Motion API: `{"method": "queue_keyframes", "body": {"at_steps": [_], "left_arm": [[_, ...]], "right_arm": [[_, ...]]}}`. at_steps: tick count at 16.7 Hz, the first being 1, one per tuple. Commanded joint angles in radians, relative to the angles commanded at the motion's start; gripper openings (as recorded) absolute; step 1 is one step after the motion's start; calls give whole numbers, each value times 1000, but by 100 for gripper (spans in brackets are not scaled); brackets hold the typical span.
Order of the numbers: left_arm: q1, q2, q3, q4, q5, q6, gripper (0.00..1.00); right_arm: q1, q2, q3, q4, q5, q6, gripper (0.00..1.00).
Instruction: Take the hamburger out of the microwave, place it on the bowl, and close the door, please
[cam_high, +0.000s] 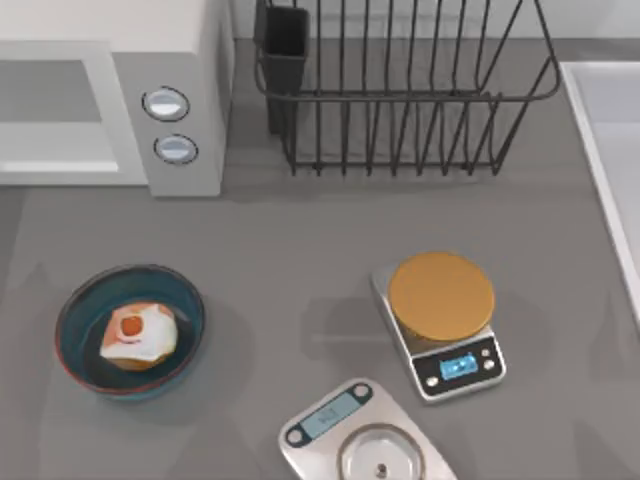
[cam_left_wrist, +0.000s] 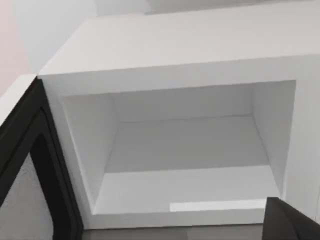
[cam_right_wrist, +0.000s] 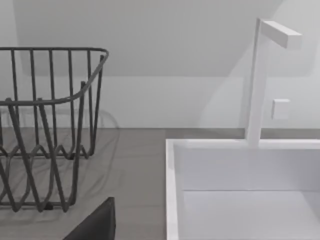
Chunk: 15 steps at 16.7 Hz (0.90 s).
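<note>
1. The hamburger (cam_high: 139, 336) already sits inside the bowl (cam_high: 75, 345) on the counter (cam_high: 300, 260), toward its left side, so the transfer step looks finished.
2. The microwave (cam_high: 185, 60) stands at the counter's far left. Its cavity (cam_left_wrist: 185, 150) is bare, and the door (cam_left_wrist: 22, 165) hangs swung out beside the opening, so closing it seems to be the job left.
3. The left wrist camera faces the open cavity, probably because that arm is lined up to push the door; I cannot tell how far its fingers are spread.
4. The right wrist camera faces the wire rack (cam_right_wrist: 50, 130) and the sink (cam_right_wrist: 240, 190), suggesting a parked arm; its fingers' state is likewise unclear.
</note>
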Motion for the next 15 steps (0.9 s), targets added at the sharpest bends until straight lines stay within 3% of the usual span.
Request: {"method": "queue_keyframes", "body": {"at_steps": [15], "left_arm": [[797,1222,972,-648,506,707,0]], "right_arm": [[0,0,0,0,0,0,100]]}}
